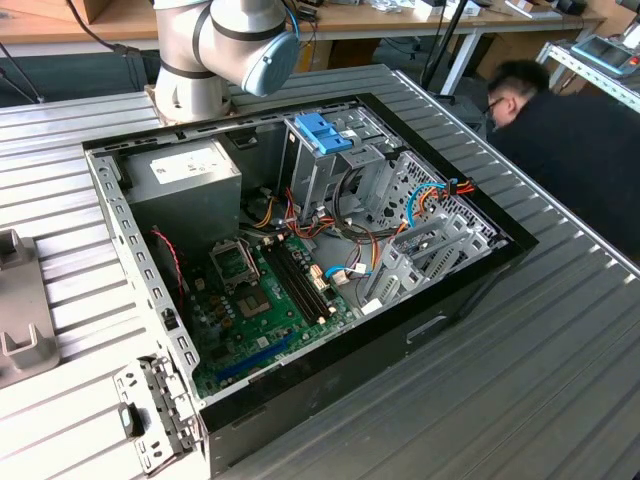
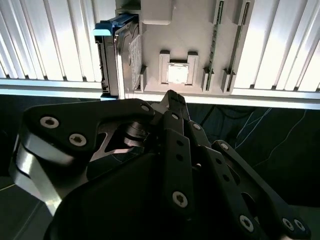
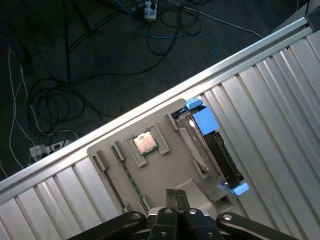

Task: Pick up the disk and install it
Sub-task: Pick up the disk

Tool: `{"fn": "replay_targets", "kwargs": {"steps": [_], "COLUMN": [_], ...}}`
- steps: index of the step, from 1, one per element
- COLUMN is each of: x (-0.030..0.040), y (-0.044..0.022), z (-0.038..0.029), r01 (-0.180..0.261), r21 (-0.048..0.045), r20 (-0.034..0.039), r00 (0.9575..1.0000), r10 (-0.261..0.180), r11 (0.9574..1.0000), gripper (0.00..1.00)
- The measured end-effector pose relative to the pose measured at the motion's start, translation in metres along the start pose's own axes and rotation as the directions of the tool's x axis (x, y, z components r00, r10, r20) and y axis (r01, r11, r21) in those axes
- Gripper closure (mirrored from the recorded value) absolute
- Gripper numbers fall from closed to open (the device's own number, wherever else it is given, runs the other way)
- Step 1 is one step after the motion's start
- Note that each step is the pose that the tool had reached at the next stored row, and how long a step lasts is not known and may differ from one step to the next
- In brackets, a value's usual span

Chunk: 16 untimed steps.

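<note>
The disk (image 3: 212,145), a grey drive in a light blue carrier, stands on edge in a slot of a grey holder tray (image 3: 160,175) on the ribbed table. My gripper (image 3: 176,194) hovers above the tray's near side, shut with nothing between its fingers, a short way from the disk. In the second wrist view the disk (image 2: 111,55) sits in the tray (image 2: 195,30), at its left end, beyond the closed fingertips of the gripper (image 2: 172,96). In the exterior view the open computer case (image 1: 300,260) lies on the table, its metal drive cage (image 1: 330,170) topped by a blue latch.
The tray also holds a processor chip (image 3: 145,142) and memory sticks (image 3: 127,180). Cables lie on the dark floor (image 3: 75,60) past the table edge. A person (image 1: 570,140) leans in at the exterior view's right. The arm's base (image 1: 200,60) stands behind the case.
</note>
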State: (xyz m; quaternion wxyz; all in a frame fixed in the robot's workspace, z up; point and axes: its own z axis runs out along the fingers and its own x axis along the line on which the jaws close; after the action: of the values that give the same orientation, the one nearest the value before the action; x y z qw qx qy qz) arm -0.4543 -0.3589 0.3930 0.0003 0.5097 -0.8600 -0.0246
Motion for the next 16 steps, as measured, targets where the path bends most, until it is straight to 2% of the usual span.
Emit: {"fn": "replay_targets", "kwargs": {"steps": [16], "x": [0.0000], "y": [0.0000], "z": [0.0000], "r01": [0.075], "r21": [-0.0020], "r20": [-0.0032], "r00": [0.9972], "r10": [-0.075], "r11": [0.9972], "gripper": [0.90]}}
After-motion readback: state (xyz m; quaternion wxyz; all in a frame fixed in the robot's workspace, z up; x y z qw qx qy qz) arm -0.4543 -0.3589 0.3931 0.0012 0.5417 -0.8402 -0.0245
